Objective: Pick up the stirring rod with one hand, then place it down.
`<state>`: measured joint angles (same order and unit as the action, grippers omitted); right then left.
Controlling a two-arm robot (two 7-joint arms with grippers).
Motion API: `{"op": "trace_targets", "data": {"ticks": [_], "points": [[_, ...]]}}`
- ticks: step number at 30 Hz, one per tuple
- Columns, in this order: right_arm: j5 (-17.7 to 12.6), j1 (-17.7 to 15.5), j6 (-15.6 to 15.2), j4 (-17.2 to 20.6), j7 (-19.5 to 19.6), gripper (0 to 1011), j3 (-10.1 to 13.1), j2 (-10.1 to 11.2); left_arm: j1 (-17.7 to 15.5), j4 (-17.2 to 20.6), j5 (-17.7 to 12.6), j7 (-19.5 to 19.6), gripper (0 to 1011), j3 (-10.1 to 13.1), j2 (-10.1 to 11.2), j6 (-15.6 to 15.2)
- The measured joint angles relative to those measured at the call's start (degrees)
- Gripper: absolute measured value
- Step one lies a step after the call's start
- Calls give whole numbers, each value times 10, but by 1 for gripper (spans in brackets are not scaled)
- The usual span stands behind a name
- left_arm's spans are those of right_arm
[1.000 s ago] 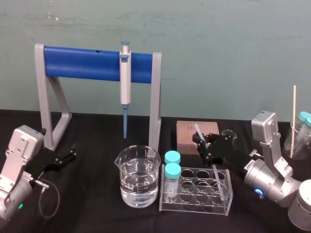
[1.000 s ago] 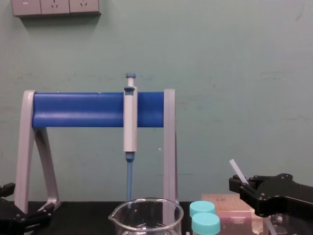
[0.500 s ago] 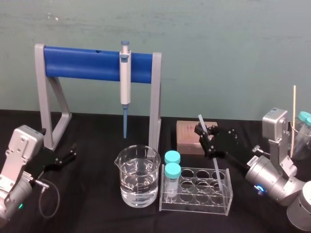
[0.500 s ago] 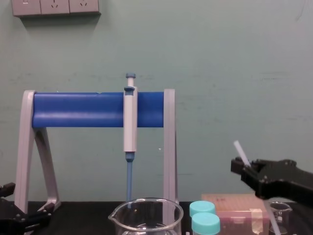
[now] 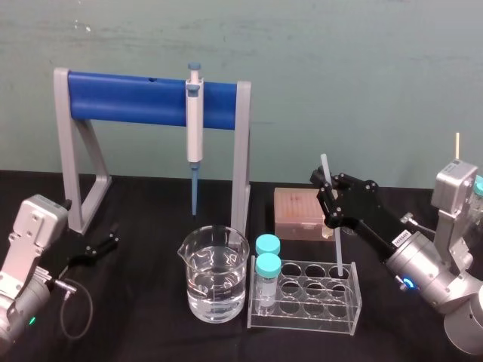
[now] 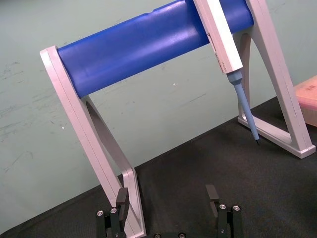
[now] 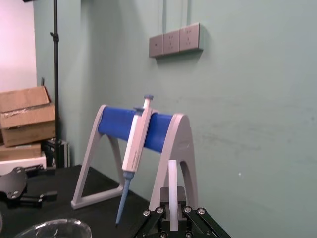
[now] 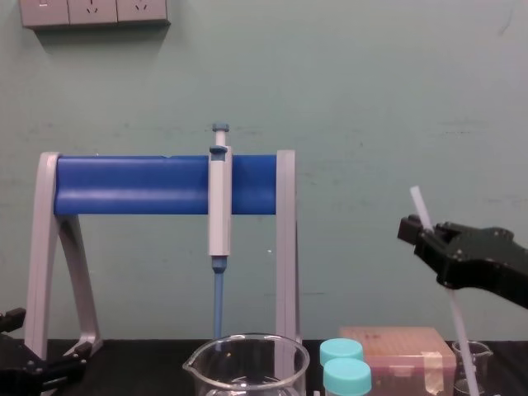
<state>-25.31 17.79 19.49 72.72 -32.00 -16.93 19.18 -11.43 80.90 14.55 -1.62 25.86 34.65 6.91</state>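
Stirring rod (image 5: 336, 253): thin, straight, translucent white, slightly tilted, pinched near its top in the right gripper (image 5: 330, 200), lower tip at the rear-right wells of the tube rack (image 5: 302, 317). Left gripper (image 5: 110, 238) parked left, fingers apart.

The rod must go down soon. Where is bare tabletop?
Bare black table under the pipette stand, between the left gripper and the beaker. Crowded on the right: the right gripper holds the stirring rod by the tube rack.
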Motion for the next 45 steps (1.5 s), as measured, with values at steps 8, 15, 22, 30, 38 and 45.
{"op": "trace_targets", "data": {"ticks": [8, 15, 22, 30, 38, 45], "points": [[21, -6, 47, 4, 15, 66, 16, -8, 0, 0, 0, 0, 1000, 0, 0, 0], [54, -14, 87, 3, 45, 66, 37, -18, 0, 0, 0, 0, 1000, 0, 0, 0], [75, -20, 108, 2, 59, 66, 51, -24, 0, 0, 0, 0, 1001, 0, 0, 0], [83, -30, 122, 3, 61, 66, 65, -33, 0, 0, 0, 0, 1000, 0, 0, 0], [92, -33, 139, -12, 56, 66, 74, -42, 0, 0, 0, 0, 1000, 0, 0, 0], [93, -32, 142, -22, 46, 66, 78, -45, 0, 0, 0, 0, 1000, 0, 0, 0]]}}
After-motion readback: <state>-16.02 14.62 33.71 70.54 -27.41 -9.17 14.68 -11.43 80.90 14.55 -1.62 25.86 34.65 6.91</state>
